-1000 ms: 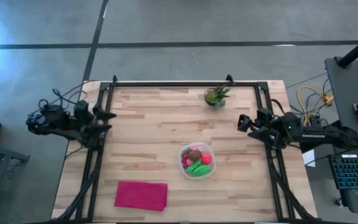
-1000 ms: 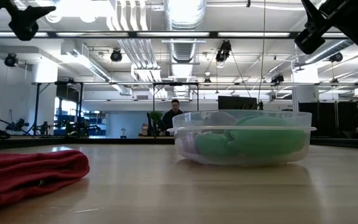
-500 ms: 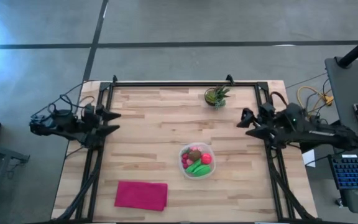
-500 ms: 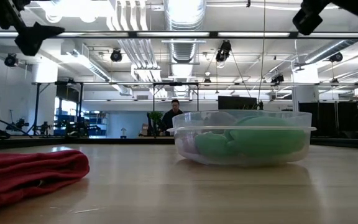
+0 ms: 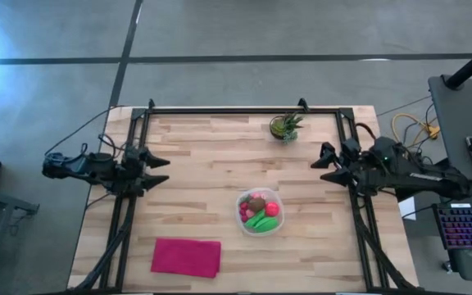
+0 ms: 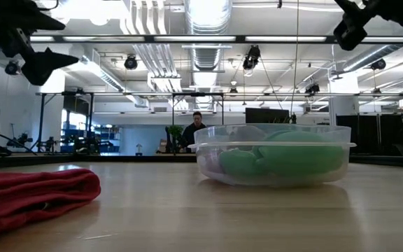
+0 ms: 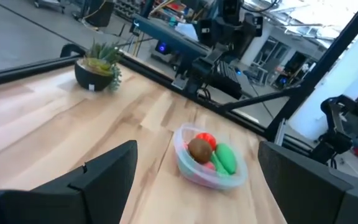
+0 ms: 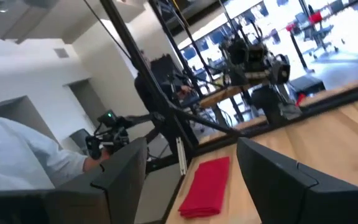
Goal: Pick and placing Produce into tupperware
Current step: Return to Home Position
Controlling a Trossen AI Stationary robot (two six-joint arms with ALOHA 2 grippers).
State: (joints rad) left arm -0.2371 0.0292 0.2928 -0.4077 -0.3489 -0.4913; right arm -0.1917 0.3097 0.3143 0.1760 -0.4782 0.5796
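Produce (image 5: pixel 259 215) lies in the tupperware (image 5: pixel 238 203) on the counter (image 5: pixel 203 176). Left pincer (image 5: pixel 165 170) and right pincer (image 5: pixel 318 162) hover spread and empty at opposite edges.

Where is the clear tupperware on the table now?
In the high view the tupperware stands slightly right of the table's middle, below the potted plant and up-right of the magenta cloth.

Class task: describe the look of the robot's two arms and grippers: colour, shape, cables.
The left arm and right arm are black, slender and built of jointed segments. The left gripper and right gripper each end in two dark, flat fingers that taper to points. A thin black cable loops over the left arm's rear.
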